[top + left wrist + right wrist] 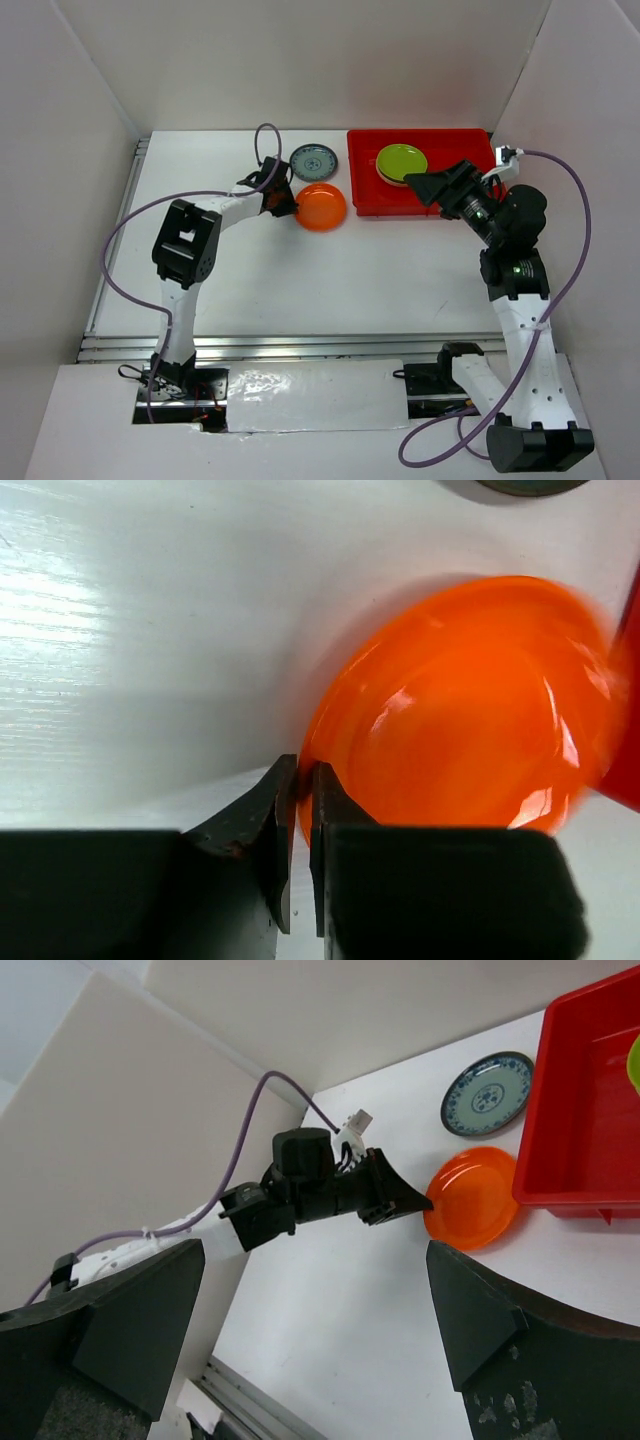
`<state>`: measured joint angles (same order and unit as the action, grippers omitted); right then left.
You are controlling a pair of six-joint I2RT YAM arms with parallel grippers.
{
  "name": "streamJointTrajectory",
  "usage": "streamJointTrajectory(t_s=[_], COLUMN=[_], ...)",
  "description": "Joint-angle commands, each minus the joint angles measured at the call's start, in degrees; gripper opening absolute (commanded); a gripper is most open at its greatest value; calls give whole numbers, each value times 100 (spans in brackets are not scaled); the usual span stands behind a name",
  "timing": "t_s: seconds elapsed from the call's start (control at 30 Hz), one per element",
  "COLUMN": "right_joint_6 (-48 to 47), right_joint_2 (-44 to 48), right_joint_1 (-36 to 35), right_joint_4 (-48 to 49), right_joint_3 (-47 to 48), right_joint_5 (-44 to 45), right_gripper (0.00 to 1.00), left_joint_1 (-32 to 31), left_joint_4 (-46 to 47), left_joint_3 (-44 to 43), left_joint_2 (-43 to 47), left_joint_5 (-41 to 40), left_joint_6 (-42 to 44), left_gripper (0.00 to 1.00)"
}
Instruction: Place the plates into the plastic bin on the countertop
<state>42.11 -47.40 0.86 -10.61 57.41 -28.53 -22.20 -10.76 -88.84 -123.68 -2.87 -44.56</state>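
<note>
An orange plate lies on the white countertop, just left of the red plastic bin. My left gripper is shut on the plate's left rim; the left wrist view shows both fingers pinching the orange plate. A blue-grey patterned plate lies just behind it. In the bin a lime green plate tops a small stack. My right gripper is open and empty above the bin's front edge. The other plates are hidden.
White walls close in the back and both sides. A metal rail runs along the front edge. The bin's near corner is close to the orange plate's right side. The left arm's purple cable loops just left of the blue-grey plate.
</note>
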Motion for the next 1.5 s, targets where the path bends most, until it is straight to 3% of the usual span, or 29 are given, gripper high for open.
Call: streamJointTrajectory(t_s=[0.0,0.07,0.1,0.17,0.27,0.47,0.83,1.13,1.23,1.37,1.47], right_joint_6=[-19,-10,-1,-9,-53,0,-344,96,183,394,640], right_joint_2=[-15,-24,-24,-24,-181,-646,-3290,-4647,-4805,-4954,-5042], right_joint_1=[-51,-42,-34,-25,-7,-234,-1324,-2028,-2196,-2266,-2284], right_joint_4=[-29,15,24,50,59,542,2299,3267,3434,3706,4022], right_joint_3=[-63,-142,-203,-265,-309,-502,-582,59,183,262,210], right_joint_5=[-248,-328,-363,-363,-346,-425,-1004,-1269,-1181,-1075,-1180], right_gripper=[100,100,100,100,100,100,100,99,94,78,75], left_joint_1=[31,40,57,58,75,101,303,620,752,875,945], left_joint_4=[-215,-268,-329,-688,-507,-330,-347,-233,-172,-49,-92], left_joint_3=[-239,-257,-283,-292,634,1385,2046,2230,2318,2441,2468], left_joint_2=[-253,-315,-324,-123,787,2187,4209,4730,4756,4791,4783], left_joint_5=[33,50,-11,-230,-766,-680,471,1658,1948,2185,2230], left_joint_6=[35,52,44,-18,-150,166,430,386,369,325,325], left_gripper=[19,12,0,0,0,0,0,0,0,0,0])
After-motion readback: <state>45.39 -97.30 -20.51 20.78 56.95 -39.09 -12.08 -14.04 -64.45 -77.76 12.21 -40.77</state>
